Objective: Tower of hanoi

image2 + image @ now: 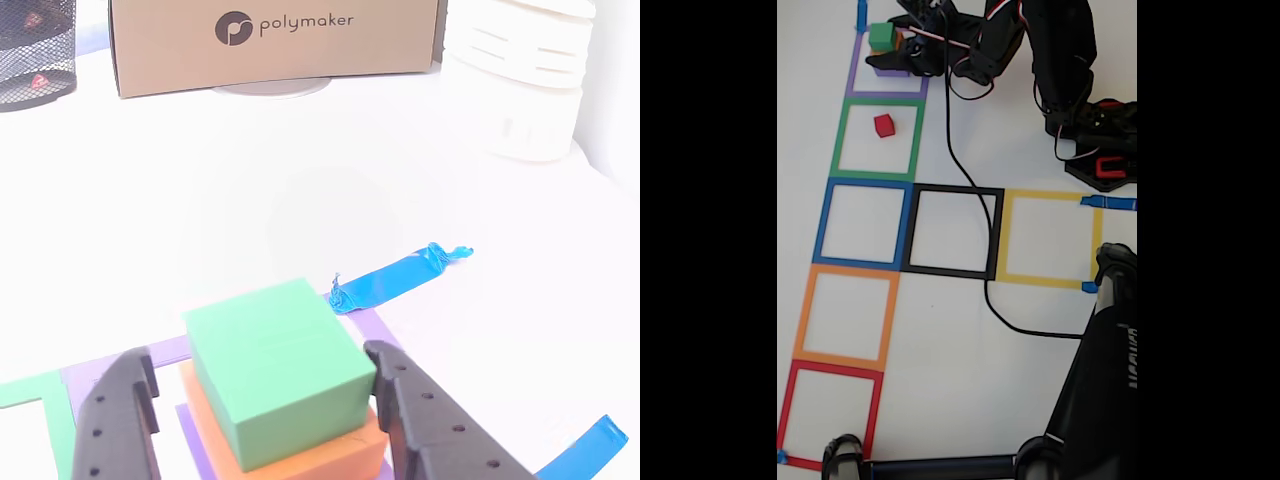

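End effector [270,415] spread, fingers either side of green cube [275,385], apparently not touching. Green sits skewed on orange cube [330,455], stacked in the purple tape square [887,70]; red cube [884,125] alone in green square. Risk: off-centre closing drags orange too. Purple cube mostly hidden.

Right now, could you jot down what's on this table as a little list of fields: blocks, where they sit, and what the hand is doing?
stack: green cube on orange cube on purple cube, in the purple tape square
loose block: red cube, alone inside the green tape square
hand: open, one finger on each side of the green cube, not visibly gripping it
other squares: blue, black, yellow, orange and red outlines, no cubes in them
cable: black, crossing the black square
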`<action>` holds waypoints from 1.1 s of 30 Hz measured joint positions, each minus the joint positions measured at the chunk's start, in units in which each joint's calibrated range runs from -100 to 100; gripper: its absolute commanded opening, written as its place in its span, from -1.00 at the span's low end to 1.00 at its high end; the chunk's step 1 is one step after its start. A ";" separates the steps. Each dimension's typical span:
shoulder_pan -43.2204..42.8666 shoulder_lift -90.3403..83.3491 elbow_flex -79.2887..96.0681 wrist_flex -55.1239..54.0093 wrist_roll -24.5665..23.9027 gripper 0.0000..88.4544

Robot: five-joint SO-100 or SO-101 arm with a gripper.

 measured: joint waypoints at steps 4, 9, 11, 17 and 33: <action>-0.94 0.00 0.00 0.00 0.00 -0.68; -1.64 0.00 0.00 0.00 -0.18 -0.76; -1.87 0.00 0.00 0.00 -0.36 -0.79; -2.22 0.00 0.00 0.00 -0.36 -0.84; -4.45 -6.42 -0.09 8.38 -0.36 -0.88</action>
